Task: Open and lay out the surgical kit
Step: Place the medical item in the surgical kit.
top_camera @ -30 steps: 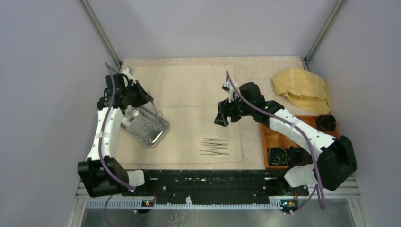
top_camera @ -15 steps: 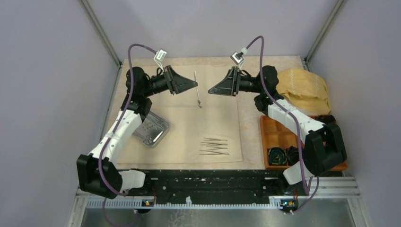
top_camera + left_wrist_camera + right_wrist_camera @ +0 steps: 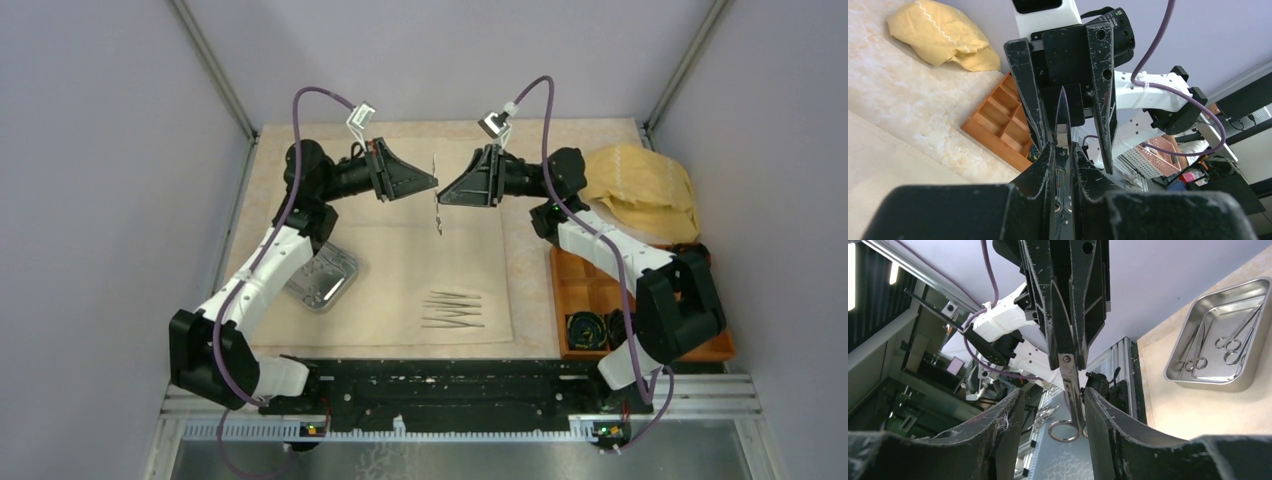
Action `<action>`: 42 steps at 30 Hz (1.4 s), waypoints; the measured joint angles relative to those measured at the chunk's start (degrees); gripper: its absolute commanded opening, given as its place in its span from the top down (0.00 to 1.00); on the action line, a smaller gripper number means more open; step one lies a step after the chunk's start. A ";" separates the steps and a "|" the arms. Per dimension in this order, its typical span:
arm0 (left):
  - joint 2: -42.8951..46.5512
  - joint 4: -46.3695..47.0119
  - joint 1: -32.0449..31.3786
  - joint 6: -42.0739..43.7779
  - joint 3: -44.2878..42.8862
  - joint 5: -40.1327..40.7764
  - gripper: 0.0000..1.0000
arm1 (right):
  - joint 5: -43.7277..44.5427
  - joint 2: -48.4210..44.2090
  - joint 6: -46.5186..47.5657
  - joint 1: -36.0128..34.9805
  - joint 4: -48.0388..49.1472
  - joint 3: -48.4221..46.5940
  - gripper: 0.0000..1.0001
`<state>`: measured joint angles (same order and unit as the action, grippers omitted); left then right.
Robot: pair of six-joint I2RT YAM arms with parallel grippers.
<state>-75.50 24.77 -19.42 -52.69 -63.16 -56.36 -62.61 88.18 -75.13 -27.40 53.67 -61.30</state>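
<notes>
Above the worktop's [image 3: 530,262] far edge, centrally, scuffed black left fingers [image 3: 405,178] clamp slim, shiny steel scissors [image 3: 438,215]; right fingers [image 3: 470,185] stand apart, flanking the ring handle.

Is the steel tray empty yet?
Not empty. In the right wrist view, several ring-handled instruments lie inside the tray.

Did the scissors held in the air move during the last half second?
Yes. Against the tweezers lying on the cloth, the scissors shifted right, toward the right gripper.

Glossy steel tray [image 3: 1210,383], matt cloth sheet [image 3: 400,270]; fingers [image 3: 998,440] seemingly scuffed plastic.
</notes>
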 measured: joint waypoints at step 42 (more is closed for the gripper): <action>13.55 -53.77 0.24 23.08 -9.07 59.76 0.12 | 47.30 5.51 108.69 -20.41 -86.58 -6.73 1.00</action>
<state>-61.95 -28.99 -19.18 -29.61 -72.23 3.40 -15.31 93.69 33.56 -47.81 -32.91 -68.03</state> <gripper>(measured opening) 0.882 0.036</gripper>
